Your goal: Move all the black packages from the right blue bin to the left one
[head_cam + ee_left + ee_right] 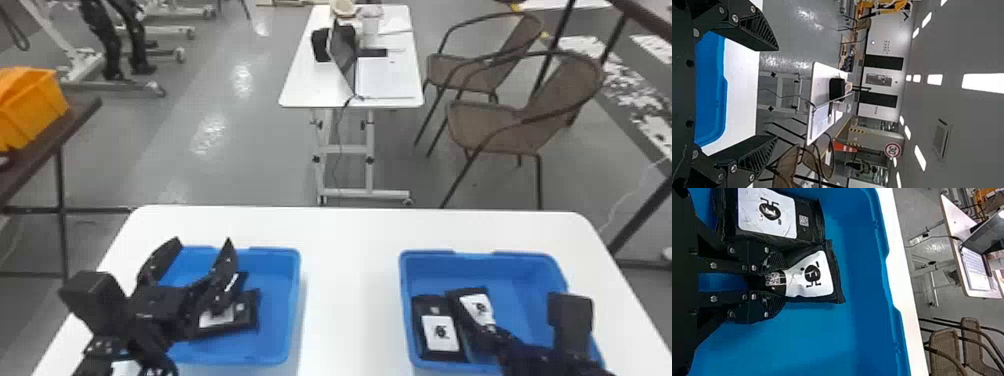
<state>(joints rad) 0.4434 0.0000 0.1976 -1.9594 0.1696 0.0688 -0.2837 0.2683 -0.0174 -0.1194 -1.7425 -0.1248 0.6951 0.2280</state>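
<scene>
Where the right bin (480,272) holds two packages (440,332), the right claw (492,332) grips one.

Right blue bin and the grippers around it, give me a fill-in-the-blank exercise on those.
The right blue bin shows ____ black packages.
The gripper clamping a package is the robot's ____ one.
The left gripper is not shut but ____.
The table under the bin has a ____ top.

Missing words: two; right; open; white
</scene>
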